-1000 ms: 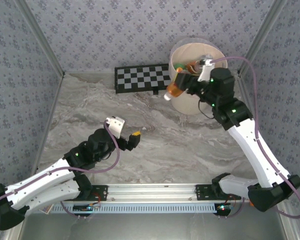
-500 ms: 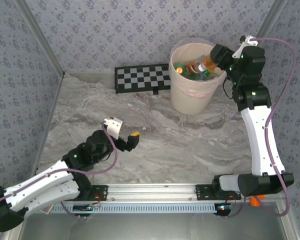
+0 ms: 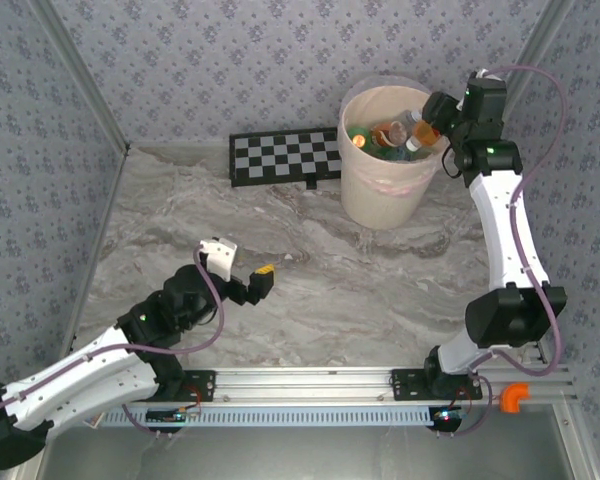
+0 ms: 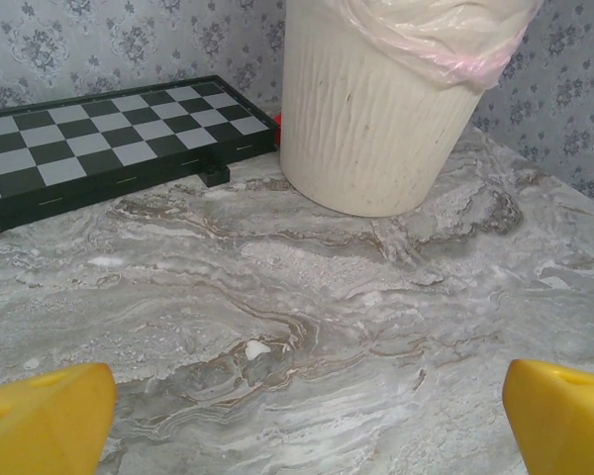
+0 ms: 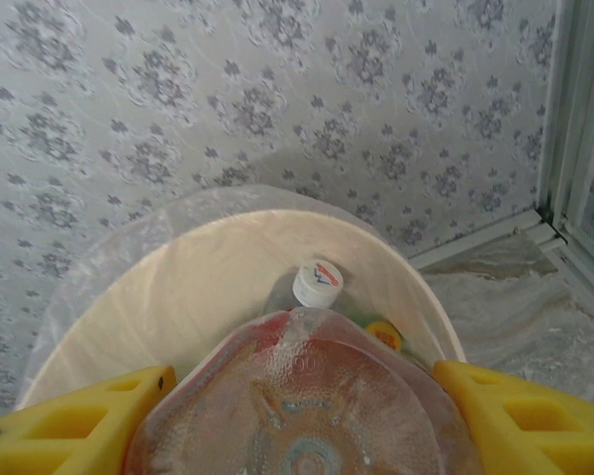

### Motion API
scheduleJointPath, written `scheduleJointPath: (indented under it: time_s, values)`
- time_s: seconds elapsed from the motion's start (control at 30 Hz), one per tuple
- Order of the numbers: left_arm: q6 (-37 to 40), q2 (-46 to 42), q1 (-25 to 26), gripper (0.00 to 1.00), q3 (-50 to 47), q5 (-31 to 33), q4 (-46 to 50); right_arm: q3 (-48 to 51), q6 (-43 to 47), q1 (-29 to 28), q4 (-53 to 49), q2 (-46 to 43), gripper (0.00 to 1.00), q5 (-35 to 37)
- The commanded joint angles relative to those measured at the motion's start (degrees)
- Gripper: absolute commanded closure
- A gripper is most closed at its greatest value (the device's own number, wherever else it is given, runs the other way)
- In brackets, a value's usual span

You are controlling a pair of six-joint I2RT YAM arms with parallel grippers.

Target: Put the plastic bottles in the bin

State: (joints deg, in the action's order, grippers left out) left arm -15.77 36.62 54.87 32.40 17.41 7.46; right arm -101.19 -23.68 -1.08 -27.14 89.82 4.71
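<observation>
Bottle [image 5: 297, 426] clamped between right jaws, cap-first over bin [image 5: 178, 297] mouth.

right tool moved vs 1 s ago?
Yes. The right tool, shut on a bottle, went from the bin's near-left side to above its far-right rim.

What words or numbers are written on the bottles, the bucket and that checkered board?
No text here is readable.
White cap: red and blue mark, too blurred to read.
Labels on the bottles: too small to read.
Bin and checkerboard: no writing seen.
</observation>
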Motion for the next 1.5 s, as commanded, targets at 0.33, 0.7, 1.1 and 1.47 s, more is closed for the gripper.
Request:
scheduleJointPath:
  time_s: [0.33,0.7,1.1,1.47]
  values:
    - [-0.34,-0.15,0.41,0.0,0.38,0.54,-0.39,-9.28,1.84,0.56,-9.53,4.69,0.0,-0.55]
    - [-0.8,0.82,0.42,0.0,-0.43,0.35,-1.58,-7.43,2.69,-1.36,-8.28,3.14,0.0,-3.83]
    - [-2.14,-0.58,0.35,0.0,-0.48,6.08,1.88,-5.53,1.87,-4.14,-8.65,4.97,0.0,-5.52]
    - [-8.02,2.2,-2.0,0.0,0.58,19.85,4.29,8.14,4.98,-9.36,-1.26,-10.28,0.0,2.55]
